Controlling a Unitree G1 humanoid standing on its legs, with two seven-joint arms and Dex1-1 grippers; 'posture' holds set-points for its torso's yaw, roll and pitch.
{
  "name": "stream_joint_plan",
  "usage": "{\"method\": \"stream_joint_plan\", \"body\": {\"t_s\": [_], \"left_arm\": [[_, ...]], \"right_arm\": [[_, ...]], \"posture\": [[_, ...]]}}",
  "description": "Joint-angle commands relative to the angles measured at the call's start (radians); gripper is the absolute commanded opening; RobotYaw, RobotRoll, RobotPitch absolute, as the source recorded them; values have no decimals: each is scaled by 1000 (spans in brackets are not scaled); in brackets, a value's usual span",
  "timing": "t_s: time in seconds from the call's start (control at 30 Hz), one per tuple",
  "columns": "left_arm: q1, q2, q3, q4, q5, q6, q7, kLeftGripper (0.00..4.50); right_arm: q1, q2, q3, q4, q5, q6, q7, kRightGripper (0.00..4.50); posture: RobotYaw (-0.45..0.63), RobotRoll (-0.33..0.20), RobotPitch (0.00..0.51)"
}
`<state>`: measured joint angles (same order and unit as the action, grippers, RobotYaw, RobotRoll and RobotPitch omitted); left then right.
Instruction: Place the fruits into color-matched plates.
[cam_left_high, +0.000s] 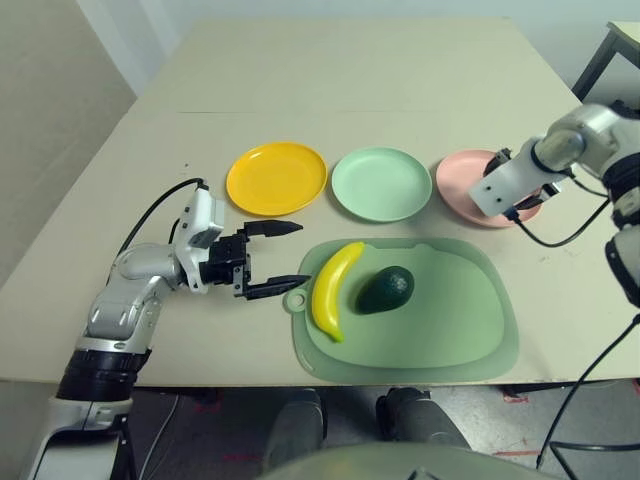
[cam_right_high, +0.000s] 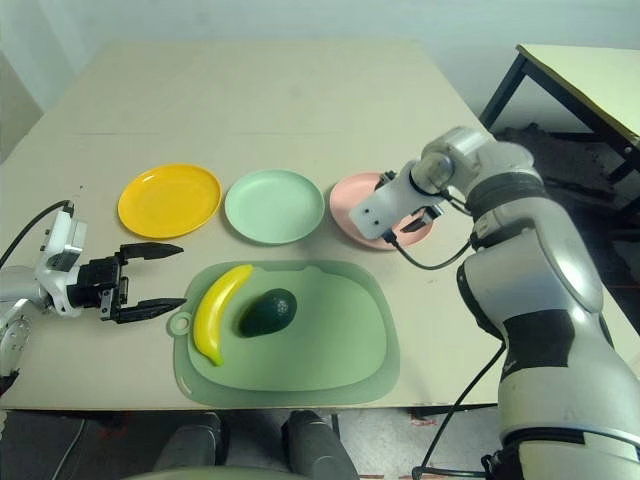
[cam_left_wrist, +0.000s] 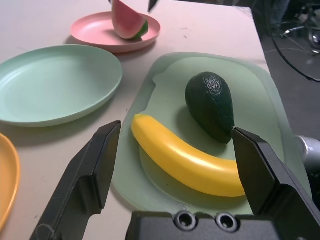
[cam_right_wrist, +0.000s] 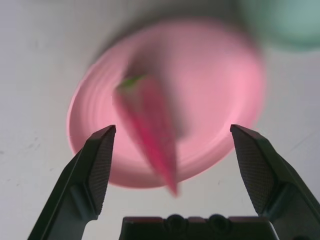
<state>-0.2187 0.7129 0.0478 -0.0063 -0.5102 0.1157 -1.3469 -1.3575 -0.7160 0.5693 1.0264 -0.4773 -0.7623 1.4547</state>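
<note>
Yellow banana (cam_left_high: 336, 291) and avocado (cam_left_high: 386, 290) are lying on the green mat (cam_left_high: 470, 340); my left gripper (cam_left_high: 283, 258) is waiting at 9 o'clock, spread, empty. Watermelon wedge (cam_left_wrist: 128, 20) is sitting in the pink plate (cam_right_wrist: 220, 90), right gripper (cam_right_wrist: 172, 165) released above. Risk: banana rolling, bumping avocado during pinch.
</note>
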Motion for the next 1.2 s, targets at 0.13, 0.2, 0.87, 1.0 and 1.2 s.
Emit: {"method": "stream_joint_plan", "body": {"t_s": [0.13, 0.2, 0.87, 1.0, 1.2], "left_arm": [[-4, 19, -22, 41, 26, -40, -62, 4500], [-5, 21, -23, 50, 29, -49, -70, 4500], [-16, 17, -18, 108, 52, -108, -88, 4500], [-23, 20, -18, 121, 55, -116, -94, 4500], [-25, 24, -15, 126, 57, -118, -99, 4500]], "right_arm": [[181, -131, 50, -706, 422, 392, 160, 4456], [219, -175, 58, -858, 473, 506, 160, 4456], [251, -41, -19, -1480, 588, 1991, -143, 4456], [259, -91, 55, -1542, 642, 2024, -134, 4456], [268, -132, 150, -1578, 656, 1910, -127, 4456]], "posture": [[-32, 0, 97], [-27, 0, 97], [-26, 0, 94], [-23, 0, 94], [-19, 0, 100]]}}
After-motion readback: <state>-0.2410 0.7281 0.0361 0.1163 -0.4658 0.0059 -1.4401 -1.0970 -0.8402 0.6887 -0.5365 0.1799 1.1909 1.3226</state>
